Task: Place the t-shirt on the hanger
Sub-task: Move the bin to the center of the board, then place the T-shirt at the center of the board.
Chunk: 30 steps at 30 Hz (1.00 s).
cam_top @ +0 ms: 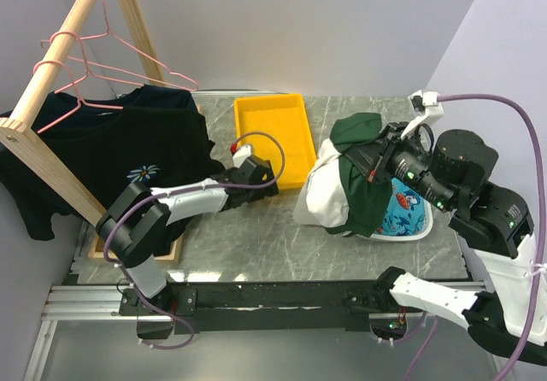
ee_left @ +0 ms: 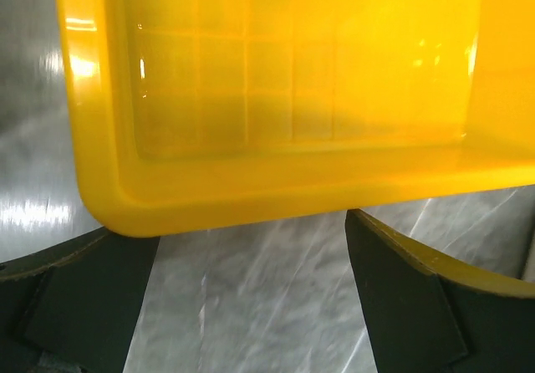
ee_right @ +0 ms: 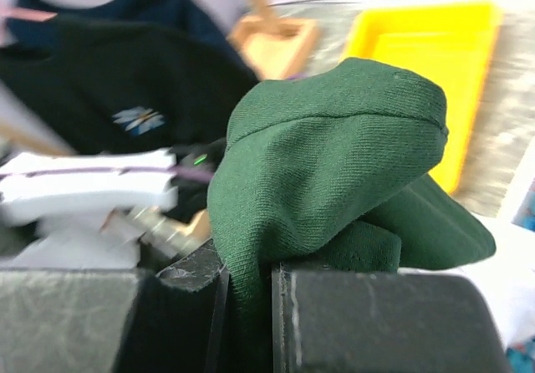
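**Shirt bunched up on the right, hanger way over on the left**

The rack [cam_top: 34, 90] and the black shirt [cam_top: 111, 150] take up the far left. The table [cam_top: 256, 227] carries a yellow tray [cam_top: 273, 129] in the middle. The t-shirt [cam_top: 363, 197] is found on the right as a crumpled green-and-white heap, lifted at its top and hanging in the air beside a blue cloth [cam_top: 406, 214]. The hanger [cam_top: 175, 69] is hung on the rack, well apart from the t-shirt.

The right gripper [ee_right: 248, 306] is clamped on a fold of green fabric. The left gripper [ee_left: 251, 298] is spread wide with nothing held, moving just beside the tray's near corner.

What could go wrong, as a guess:
- Only a fold is pinched, so the t-shirt could be dropped on a fast swing.
- With everything wadded up, the neck hole may not be found for the hanger.
- The blue cloth could get dragged along if the hem catches on it.
- The tray could be knocked by the left gripper, since its rim is so close.

On views: the whole layout is shown only from the top. The pinch itself is made clear by the right wrist and the top view. From the left wrist, just the tray corner and bare marble between the fingers [ee_left: 84, 298] are seen.
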Tool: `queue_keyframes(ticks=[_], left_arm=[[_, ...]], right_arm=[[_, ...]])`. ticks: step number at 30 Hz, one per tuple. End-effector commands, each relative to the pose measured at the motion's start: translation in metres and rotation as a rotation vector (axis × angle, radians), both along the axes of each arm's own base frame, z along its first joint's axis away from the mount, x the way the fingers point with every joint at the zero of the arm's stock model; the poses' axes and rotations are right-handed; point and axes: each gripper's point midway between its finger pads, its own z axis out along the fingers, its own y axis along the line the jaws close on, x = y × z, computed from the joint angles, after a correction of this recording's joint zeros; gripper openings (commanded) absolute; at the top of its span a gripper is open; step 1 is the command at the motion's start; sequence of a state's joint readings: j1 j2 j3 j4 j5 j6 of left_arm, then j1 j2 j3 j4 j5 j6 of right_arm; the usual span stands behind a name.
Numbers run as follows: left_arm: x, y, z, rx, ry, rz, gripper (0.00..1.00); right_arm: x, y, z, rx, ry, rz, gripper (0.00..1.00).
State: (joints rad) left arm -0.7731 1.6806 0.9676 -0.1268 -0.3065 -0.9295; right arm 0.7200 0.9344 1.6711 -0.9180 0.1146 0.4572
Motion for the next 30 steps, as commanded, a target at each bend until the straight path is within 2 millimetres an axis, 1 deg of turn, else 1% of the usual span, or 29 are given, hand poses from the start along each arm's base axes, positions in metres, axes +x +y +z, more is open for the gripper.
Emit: queue_keyframes(ticks=[1, 3, 4, 5, 6, 8, 11, 12, 15, 16, 17, 18, 19, 20, 21, 22, 23, 24, 25, 26, 27, 28, 29, 30], left_arm=[[0.034, -0.006, 0.027, -0.034, -0.068, -0.001, 0.96], [0.041, -0.004, 0.032, -0.035, -0.073, 0.0, 0.96], [0.045, -0.001, 0.03, -0.031, -0.071, 0.007, 0.96], [0.048, -0.001, 0.034, -0.034, -0.074, 0.006, 0.96], [0.05, -0.001, 0.034, -0.031, -0.074, 0.001, 0.96], [0.054, 0.002, 0.035, -0.026, -0.073, 0.005, 0.96], [0.058, 0.003, 0.04, -0.029, -0.081, -0.007, 0.96], [0.058, 0.003, 0.041, -0.027, -0.083, -0.011, 0.96], [0.051, -0.005, 0.05, -0.063, -0.085, -0.067, 0.96], [0.047, -0.006, 0.059, -0.085, -0.095, -0.085, 0.96], [0.039, -0.007, 0.058, -0.098, -0.081, -0.11, 0.96], [0.034, -0.008, 0.06, -0.104, -0.081, -0.132, 0.96], [0.029, -0.007, 0.071, -0.121, -0.094, -0.149, 0.96], [0.021, -0.007, 0.069, -0.127, -0.079, -0.17, 0.96], [0.016, -0.005, 0.072, -0.129, -0.081, -0.182, 0.96], [0.01, -0.003, 0.084, -0.144, -0.1, -0.194, 0.96], [0.001, 0.001, 0.08, -0.143, -0.084, -0.207, 0.96], [-0.005, 0.004, 0.081, -0.138, -0.085, -0.214, 0.96], [-0.01, 0.007, 0.094, -0.148, -0.11, -0.217, 0.96], [-0.018, 0.014, 0.087, -0.133, -0.093, -0.217, 0.96], [-0.024, 0.015, 0.09, -0.14, -0.093, -0.229, 0.96], [-0.03, 0.016, 0.099, -0.153, -0.113, -0.236, 0.96], [-0.038, 0.02, 0.095, -0.141, -0.098, -0.24, 0.96], [-0.046, 0.019, 0.096, -0.135, -0.103, -0.251, 0.96]], right_arm=[[-0.031, 0.031, 0.04, 0.08, -0.08, 0.258, 0.03], [-0.038, 0.038, 0.046, 0.092, -0.086, 0.316, 0.04], [-0.039, 0.043, 0.047, 0.093, -0.086, 0.339, 0.04], [-0.041, 0.046, 0.049, 0.1, -0.086, 0.365, 0.04], [-0.043, 0.047, 0.054, 0.107, -0.096, 0.376, 0.04], [-0.043, 0.053, 0.056, 0.103, -0.097, 0.403, 0.04], [-0.046, 0.064, 0.063, 0.106, -0.095, 0.466, 0.04], [-0.044, 0.068, 0.068, 0.105, -0.097, 0.475, 0.04], [-0.043, 0.073, 0.064, 0.075, -0.089, 0.499, 0.04], [-0.044, 0.075, 0.064, 0.073, -0.093, 0.515, 0.05], [-0.047, 0.076, 0.063, 0.07, -0.101, 0.536, 0.05], [-0.05, 0.077, 0.056, 0.064, -0.092, 0.556, 0.06], [-0.05, 0.078, 0.052, 0.059, -0.09, 0.56, 0.07], [-0.049, 0.078, 0.048, 0.048, -0.095, 0.562, 0.07], [-0.049, 0.077, 0.03, 0.027, -0.067, 0.556, 0.08], [-0.043, 0.074, 0.02, 0.01, -0.06, 0.524, 0.09], [-0.04, 0.072, 0.006, -0.01, -0.047, 0.506, 0.1], [-0.036, 0.069, -0.028, -0.048, 0.007, 0.482, 0.12], [-0.027, 0.066, -0.044, -0.068, 0.019, 0.432, 0.13], [-0.021, 0.063, -0.062, -0.085, 0.051, 0.39, 0.14], [-0.016, 0.06, -0.1, -0.128, 0.12, 0.361, 0.15], [-0.011, 0.058, -0.116, -0.149, 0.148, 0.329, 0.16], [0.002, 0.051, -0.131, -0.168, 0.171, 0.251, 0.17], [0.009, 0.049, -0.157, -0.209, 0.224, 0.217, 0.18]])
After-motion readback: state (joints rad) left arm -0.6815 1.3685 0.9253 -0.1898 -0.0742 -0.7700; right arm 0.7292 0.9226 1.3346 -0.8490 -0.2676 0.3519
